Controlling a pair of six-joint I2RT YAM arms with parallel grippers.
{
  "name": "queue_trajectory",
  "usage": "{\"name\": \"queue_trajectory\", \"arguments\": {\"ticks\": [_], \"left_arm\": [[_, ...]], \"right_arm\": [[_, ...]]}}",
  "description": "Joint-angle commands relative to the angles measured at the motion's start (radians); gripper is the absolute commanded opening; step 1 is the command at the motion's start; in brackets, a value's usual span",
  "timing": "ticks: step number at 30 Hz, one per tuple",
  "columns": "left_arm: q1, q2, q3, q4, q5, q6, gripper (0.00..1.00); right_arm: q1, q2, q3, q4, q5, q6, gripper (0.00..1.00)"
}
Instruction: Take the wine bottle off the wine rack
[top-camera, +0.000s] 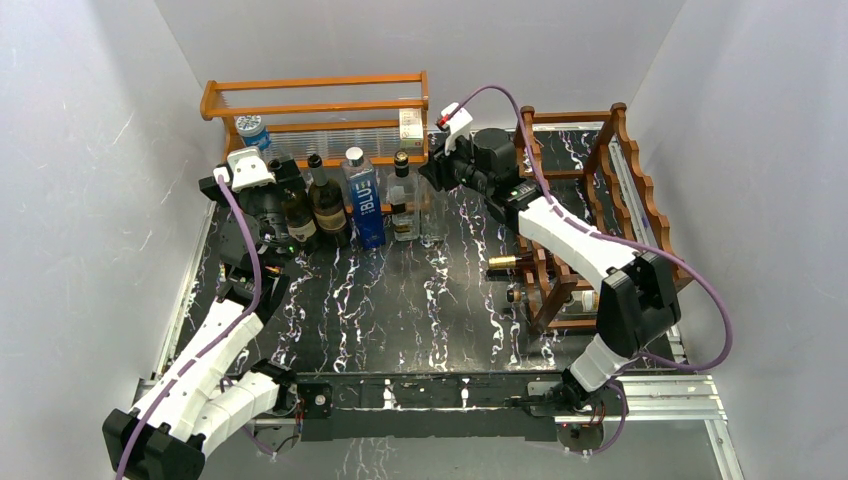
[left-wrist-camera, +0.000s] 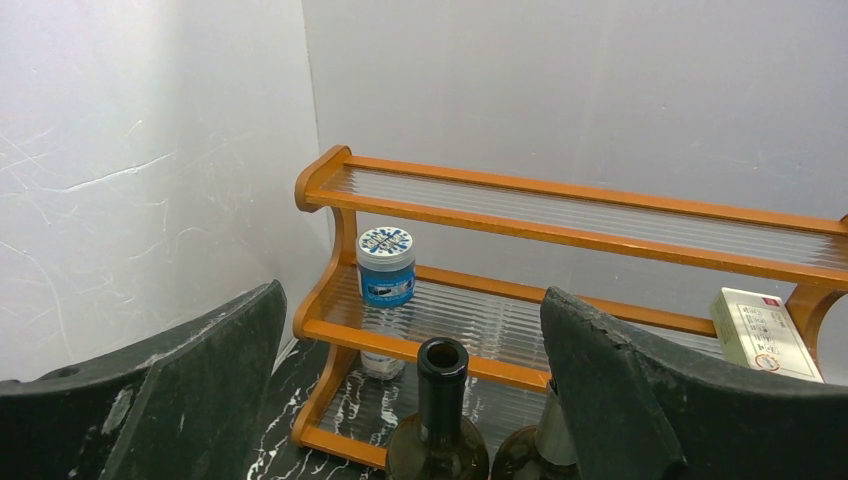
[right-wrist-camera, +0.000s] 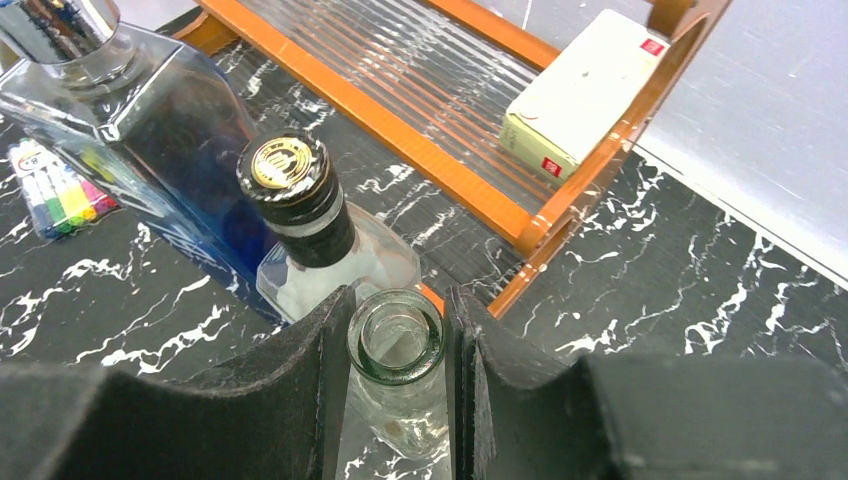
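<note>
The right fingers (right-wrist-camera: 300, 400) are clenched on the neck of the wine bottle (right-wrist-camera: 398, 395), one dark pad pressed against each side just below its rim. The bottle is clear, colourless glass with a round open mouth, no cork or cap, and it looks empty. It stands upright. Whether its base touches the table (right-wrist-camera: 700, 270) cannot be told.

Just beside it stands a square clear bottle with a black cap (right-wrist-camera: 300, 200). Beyond that is a tall blue bottle (right-wrist-camera: 170, 130). Behind them is the right end of an orange wooden shelf (right-wrist-camera: 440, 165) carrying a small pale box (right-wrist-camera: 580, 95).

The bottle is well apart from the wine rack (top-camera: 570, 117), a dark reddish-brown frame with wavy rails at the right side of the table. A gold-necked bottle (top-camera: 508, 262) lies in the rack with its neck poking out toward the centre.

The left fingers (left-wrist-camera: 200, 390) are spread wide and grasp nothing. They hang over an open-mouthed dark bottle (left-wrist-camera: 442, 385) at the left of the row.

The step in hand appears to be setting the bottle down at the end of the row, so the task seems nearly complete. The next move likely calls for seating the base flat, then releasing gently and lifting straight up, because the black-capped neighbour stands so close.
</note>
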Motion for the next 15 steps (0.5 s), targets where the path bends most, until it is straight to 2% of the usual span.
{"name": "queue_trajectory", "arguments": {"ticks": [1, 8, 15], "left_arm": [[-0.002, -0.027, -0.001, 0.055, 0.003, 0.005, 0.98], [-0.001, -0.026, 0.000, 0.054, 0.003, 0.004, 0.98], [-0.002, -0.025, 0.002, 0.051, 0.004, 0.000, 0.98]], "right_arm": [[0.002, 0.001, 0.011, 0.201, -0.086, 0.017, 0.00], [0.003, 0.021, -0.010, 0.257, -0.077, 0.044, 0.00], [0.040, 0.012, -0.042, 0.233, 0.061, 0.018, 0.00]]}}
